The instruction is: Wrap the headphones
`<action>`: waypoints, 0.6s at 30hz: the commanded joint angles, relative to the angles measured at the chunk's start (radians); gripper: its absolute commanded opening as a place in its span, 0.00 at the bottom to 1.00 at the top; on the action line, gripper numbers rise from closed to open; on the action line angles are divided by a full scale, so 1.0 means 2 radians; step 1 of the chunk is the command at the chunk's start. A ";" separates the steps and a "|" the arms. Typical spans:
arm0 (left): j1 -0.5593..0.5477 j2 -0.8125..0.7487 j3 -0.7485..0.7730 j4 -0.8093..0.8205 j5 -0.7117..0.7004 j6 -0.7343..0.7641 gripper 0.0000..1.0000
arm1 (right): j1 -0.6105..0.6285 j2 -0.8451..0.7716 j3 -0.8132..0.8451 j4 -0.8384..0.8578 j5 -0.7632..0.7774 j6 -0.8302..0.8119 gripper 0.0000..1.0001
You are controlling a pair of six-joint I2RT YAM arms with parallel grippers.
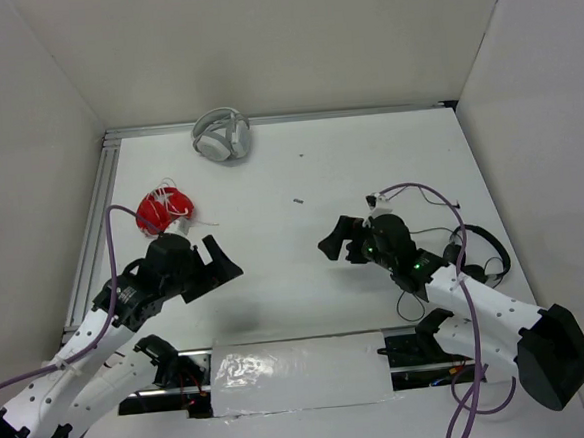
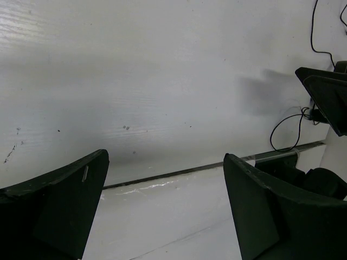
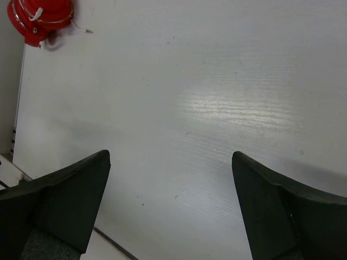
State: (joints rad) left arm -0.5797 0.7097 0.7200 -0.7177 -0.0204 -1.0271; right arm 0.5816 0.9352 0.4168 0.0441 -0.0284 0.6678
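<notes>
The black headphones (image 1: 493, 257) lie on the right side of the white table (image 1: 299, 178), just beside the right arm's forearm, which hides part of them. Their thin cable (image 1: 411, 308) trails loose toward the near edge, and the left wrist view shows a loop of it (image 2: 286, 129). Plain pale walls enclose the table, and a shiny strip (image 1: 293, 374) runs along its near edge.

The right gripper (image 1: 336, 239) points left over bare tabletop, its fingers spread wide with nothing between them (image 3: 171, 206). The left gripper (image 1: 213, 268) faces it from the left side, equally wide apart and empty (image 2: 165, 206).

Red headphones (image 1: 166, 210) sit close behind the left arm and grey-white headphones (image 1: 222, 136) at the far edge. The black earcups seem tucked behind the arm; they are hard to make out.
</notes>
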 commanded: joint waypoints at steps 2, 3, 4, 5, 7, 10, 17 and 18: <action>-0.002 -0.006 0.000 0.011 0.006 -0.002 0.99 | -0.002 -0.008 0.011 -0.005 0.029 0.008 1.00; -0.002 -0.006 0.000 0.011 0.005 -0.001 0.99 | -0.001 -0.007 0.012 -0.012 0.039 0.017 1.00; -0.002 -0.006 0.000 0.012 0.006 0.000 0.99 | -0.002 -0.002 0.013 -0.018 0.065 0.020 1.00; -0.002 -0.004 0.000 0.013 0.006 0.001 0.99 | -0.002 -0.001 0.019 -0.030 0.082 0.024 1.00; -0.002 -0.003 -0.001 0.016 0.006 0.004 0.99 | -0.015 0.006 0.029 -0.067 0.104 0.042 1.00; -0.002 0.002 0.000 0.019 0.006 0.007 0.99 | -0.073 0.007 0.055 -0.133 0.110 0.073 0.99; -0.002 0.011 -0.005 0.044 0.016 0.026 0.99 | -0.313 -0.046 0.056 -0.267 0.096 0.114 0.98; -0.002 0.016 -0.003 0.046 0.013 0.028 0.99 | -0.343 -0.065 0.052 -0.272 0.086 0.107 0.98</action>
State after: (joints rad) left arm -0.5797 0.7296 0.7136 -0.6796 -0.0120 -1.0134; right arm 0.0345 0.8833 0.5198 -0.3641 0.1631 0.8612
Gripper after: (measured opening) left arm 0.993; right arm 0.983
